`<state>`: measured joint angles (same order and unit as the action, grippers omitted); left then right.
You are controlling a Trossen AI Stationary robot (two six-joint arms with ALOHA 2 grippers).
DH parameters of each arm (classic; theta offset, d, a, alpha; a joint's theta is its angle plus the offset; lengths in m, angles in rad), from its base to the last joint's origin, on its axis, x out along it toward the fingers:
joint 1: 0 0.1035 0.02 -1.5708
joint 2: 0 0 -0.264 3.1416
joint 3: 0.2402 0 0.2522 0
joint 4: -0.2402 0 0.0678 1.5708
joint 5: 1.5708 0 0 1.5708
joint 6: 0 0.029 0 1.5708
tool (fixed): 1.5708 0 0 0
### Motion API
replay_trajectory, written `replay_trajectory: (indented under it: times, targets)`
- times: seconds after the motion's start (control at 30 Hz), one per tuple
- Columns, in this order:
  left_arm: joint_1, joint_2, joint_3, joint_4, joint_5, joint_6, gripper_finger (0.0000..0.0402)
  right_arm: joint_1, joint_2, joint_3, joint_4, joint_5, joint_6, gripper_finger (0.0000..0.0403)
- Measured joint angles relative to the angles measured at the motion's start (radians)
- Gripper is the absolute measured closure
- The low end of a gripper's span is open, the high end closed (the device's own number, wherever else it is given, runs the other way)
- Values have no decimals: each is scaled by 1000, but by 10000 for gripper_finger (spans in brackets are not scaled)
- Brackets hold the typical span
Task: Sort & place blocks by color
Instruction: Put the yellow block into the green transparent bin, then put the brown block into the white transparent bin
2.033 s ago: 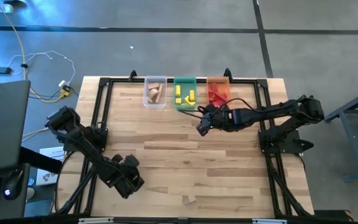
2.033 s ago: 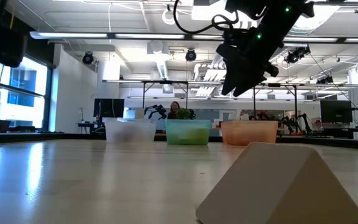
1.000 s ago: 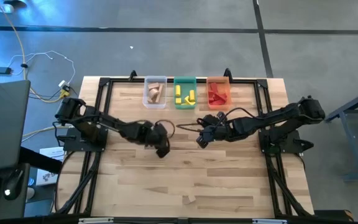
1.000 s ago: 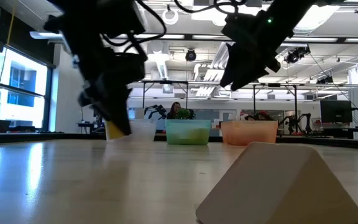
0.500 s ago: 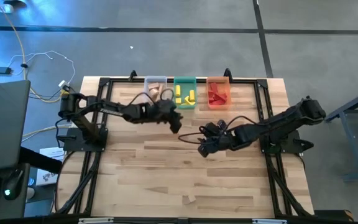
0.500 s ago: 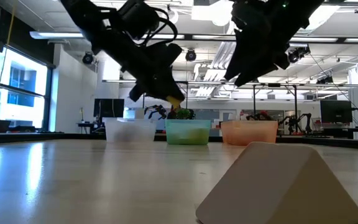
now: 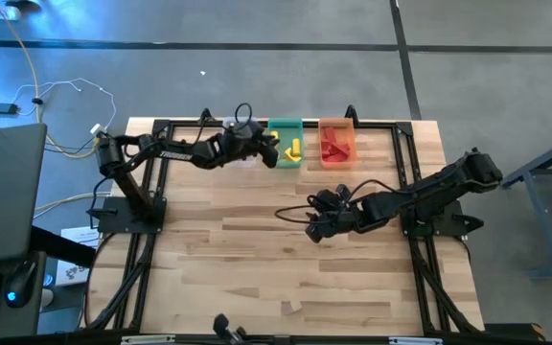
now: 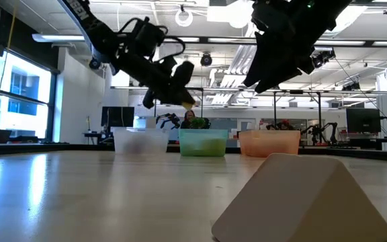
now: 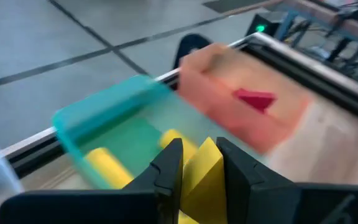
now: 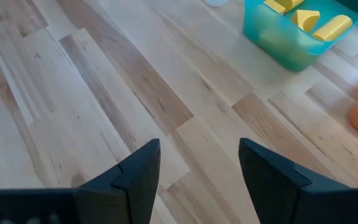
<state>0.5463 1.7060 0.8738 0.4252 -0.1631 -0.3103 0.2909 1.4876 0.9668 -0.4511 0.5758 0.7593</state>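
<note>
light wooden table [image 7: 257, 259], planks running across. at far edge, in a row: clear bin [image 8: 140, 140], green bin [image 7: 286, 153], orange bin [image 7: 337, 152]. near front edge, alone, one tan wedge block [image 7: 294, 307].

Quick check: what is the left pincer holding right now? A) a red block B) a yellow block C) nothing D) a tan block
B: in the left wrist view a yellow block sits clamped between the left pincer fingers, above the green bin.
</note>
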Motion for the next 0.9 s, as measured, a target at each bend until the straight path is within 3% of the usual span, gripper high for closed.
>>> replay_trajectory:
  times: [0.17,0.3,0.5,0.67,0.9]
  targets:
    - [35,54,0,11,17,0,334,0,0,0,0,19,0,199]
    - [48,95,0,64,91,-7,322,0,0,0,0,19,0,199]
    - [49,142,0,156,80,-19,317,0,0,0,0,10,0,199]
    - [49,136,-1,154,102,-18,303,0,0,0,-1,2,0,199]
    - [49,68,-1,131,131,32,251,0,0,0,12,-29,-31,199]
